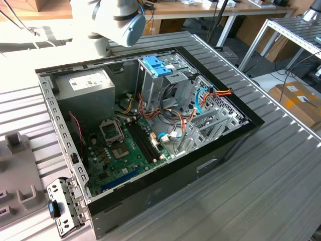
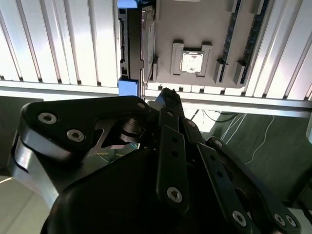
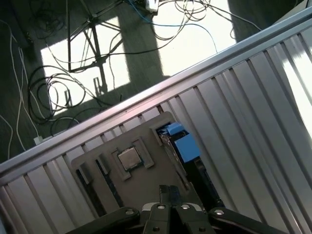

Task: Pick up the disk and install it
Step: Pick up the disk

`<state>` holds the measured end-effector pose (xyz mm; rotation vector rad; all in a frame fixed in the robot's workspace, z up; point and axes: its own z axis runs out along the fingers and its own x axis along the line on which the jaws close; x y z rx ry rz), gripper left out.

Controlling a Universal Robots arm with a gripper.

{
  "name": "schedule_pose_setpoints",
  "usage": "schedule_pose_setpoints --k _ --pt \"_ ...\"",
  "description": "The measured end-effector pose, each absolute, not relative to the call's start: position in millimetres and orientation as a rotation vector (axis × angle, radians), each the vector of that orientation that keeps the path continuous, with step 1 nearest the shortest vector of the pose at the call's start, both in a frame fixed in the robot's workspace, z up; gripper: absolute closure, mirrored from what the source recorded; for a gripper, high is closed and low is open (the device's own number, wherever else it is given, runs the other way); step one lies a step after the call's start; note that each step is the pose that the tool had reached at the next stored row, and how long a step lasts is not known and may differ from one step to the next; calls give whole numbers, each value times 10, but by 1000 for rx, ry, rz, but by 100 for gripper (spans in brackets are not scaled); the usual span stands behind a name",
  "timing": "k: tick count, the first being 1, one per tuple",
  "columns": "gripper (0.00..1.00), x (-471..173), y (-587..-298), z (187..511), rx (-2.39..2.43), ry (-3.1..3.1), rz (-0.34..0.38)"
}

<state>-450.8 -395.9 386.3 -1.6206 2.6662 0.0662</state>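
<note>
In both wrist views the disk stands on edge in a slot of a grey fixture [image 3: 146, 180] on the slatted table. It shows as a thin metal edge [image 2: 145, 46] beside a dark strip, with blue plastic rail ends [image 2: 127, 87] [image 3: 184, 145]. My gripper [image 3: 168, 189] [image 2: 166, 93] hangs above the fixture, apart from the disk, its two narrow fingertips pressed together with nothing between them. The fixture's side wall hides most of the disk's body. The exterior view has the arm's base and shoulder joint [image 1: 120, 20] at the top, behind the open computer case [image 1: 150, 130].
A square chip [image 3: 128, 157] [image 2: 191, 62] sits in a pocket of the same fixture. The table's edge and a floor with loose cables [image 3: 73, 63] lie just beyond. In the case stand a drive cage with a light-blue bracket [image 1: 158, 65], a grey power supply [image 1: 85, 85] and the motherboard [image 1: 120, 145].
</note>
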Motion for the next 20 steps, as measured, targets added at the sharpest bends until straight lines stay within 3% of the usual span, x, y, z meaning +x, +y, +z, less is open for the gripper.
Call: schedule_pose_setpoints --k 20 --pt "89 -4508 -3959 3863 -1755 2582 68"
